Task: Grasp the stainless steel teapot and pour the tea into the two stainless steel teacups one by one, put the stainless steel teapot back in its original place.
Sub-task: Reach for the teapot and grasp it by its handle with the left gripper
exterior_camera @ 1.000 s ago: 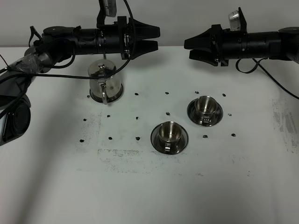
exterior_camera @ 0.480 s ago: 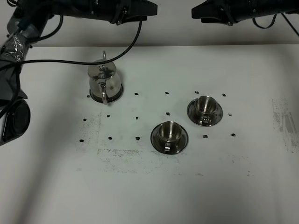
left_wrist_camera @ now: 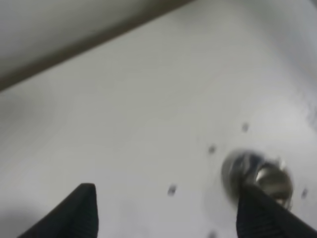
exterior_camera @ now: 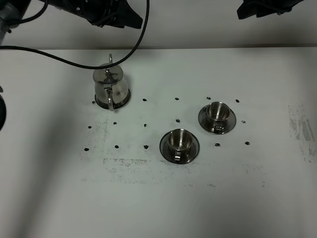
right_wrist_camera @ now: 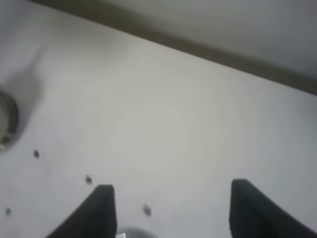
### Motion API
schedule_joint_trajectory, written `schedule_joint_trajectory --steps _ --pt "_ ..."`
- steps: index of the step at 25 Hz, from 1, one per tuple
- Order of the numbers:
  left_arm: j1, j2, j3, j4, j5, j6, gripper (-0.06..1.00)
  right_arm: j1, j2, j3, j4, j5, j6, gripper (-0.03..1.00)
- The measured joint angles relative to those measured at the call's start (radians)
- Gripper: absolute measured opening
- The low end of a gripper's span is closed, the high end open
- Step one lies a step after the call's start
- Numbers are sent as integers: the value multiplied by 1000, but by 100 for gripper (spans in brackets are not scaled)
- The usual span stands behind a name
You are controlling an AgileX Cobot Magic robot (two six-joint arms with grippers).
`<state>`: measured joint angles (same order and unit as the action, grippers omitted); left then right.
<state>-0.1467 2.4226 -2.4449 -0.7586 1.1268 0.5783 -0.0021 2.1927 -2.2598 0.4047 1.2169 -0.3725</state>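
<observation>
Above the table (exterior_camera: 158, 208), arms (exterior_camera: 106, 12) (exterior_camera: 267, 6) seem high, jaws apart.

The left arm (exterior_camera: 106, 15) and right arm (exterior_camera: 267, 7) are matte black. The left gripper (left_wrist_camera: 168, 213) and right gripper (right_wrist_camera: 173, 208) have tapered black fingers (left_wrist_camera: 81, 210). A thin black cable (exterior_camera: 146, 20) hangs off the left arm.

Left end effector (left_wrist_camera: 166, 194) spread, empty, right end effector (right_wrist_camera: 172, 189) spread, empty

Bench (exterior_camera: 49, 198): white, scuffed, speckled with dark marks (exterior_camera: 144, 99).
Teapot (exterior_camera: 111, 89): upright, far left.
Near cup (exterior_camera: 179, 141): on saucer (exterior_camera: 165, 148), centre.
Far cup (exterior_camera: 216, 111): on own saucer (exterior_camera: 230, 123), right, apart.
</observation>
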Motion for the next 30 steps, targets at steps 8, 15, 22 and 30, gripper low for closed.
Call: schedule_joint_trajectory --steps 8,15,22,30 --pt "-37 -231 266 290 -81 9 51 111 -393 367 -284 -40 105 46" --pt "-78 -350 487 407 -166 -1 49 111 -774 756 -339 -156 140 45" --pt "-169 -417 685 604 -317 -99 49 111 -1166 1021 -358 -187 176 45" --pt "-221 -417 708 879 -288 -340 49 111 -1580 1213 -437 -194 280 44"
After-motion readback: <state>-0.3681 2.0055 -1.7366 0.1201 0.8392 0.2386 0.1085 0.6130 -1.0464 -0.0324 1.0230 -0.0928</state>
